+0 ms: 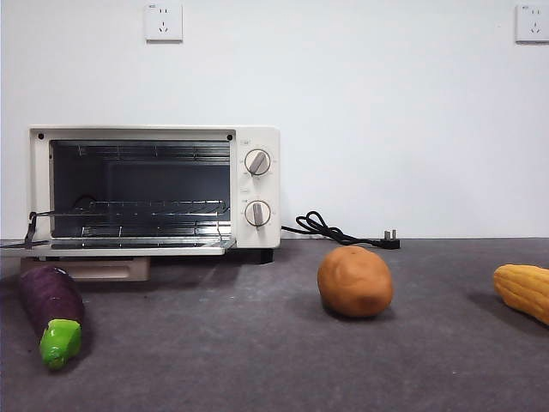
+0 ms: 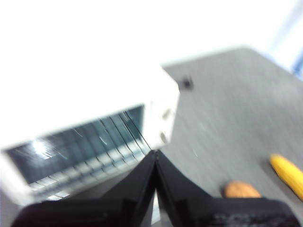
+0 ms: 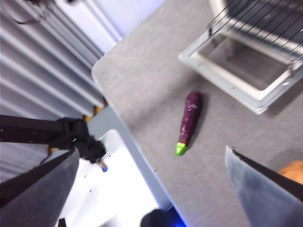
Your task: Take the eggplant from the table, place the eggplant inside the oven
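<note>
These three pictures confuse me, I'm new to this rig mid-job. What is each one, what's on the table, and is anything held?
It is a two-armed robot. The front view looks level across the table: the oven with its door down, the eggplant, a potato and a corn cob. The other two come from cameras on the wrists. The left pincer is shut and empty, high in front of the oven. The right pincer is open, high over the eggplant. Nothing is held.
</note>
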Robot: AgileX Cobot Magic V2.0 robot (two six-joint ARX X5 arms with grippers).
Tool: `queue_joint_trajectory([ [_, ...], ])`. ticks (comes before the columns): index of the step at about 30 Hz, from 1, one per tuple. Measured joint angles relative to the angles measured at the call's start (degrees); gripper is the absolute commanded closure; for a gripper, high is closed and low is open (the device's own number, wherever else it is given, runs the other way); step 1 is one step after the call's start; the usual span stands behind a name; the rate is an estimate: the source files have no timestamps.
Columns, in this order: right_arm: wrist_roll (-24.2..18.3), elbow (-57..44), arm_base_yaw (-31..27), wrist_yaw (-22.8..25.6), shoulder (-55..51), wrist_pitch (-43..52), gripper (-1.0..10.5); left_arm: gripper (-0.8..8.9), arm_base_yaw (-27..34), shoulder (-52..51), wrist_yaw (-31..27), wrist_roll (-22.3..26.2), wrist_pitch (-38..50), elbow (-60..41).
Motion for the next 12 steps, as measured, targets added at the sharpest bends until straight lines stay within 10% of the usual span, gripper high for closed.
queue_joint_trajectory([
  [12, 0.0, 0.0, 12.0, 2.1, 10.8, 2.3, 3.2, 8.19, 0.0, -12.7, -4.5, -0.2, -12.1, 0.0],
])
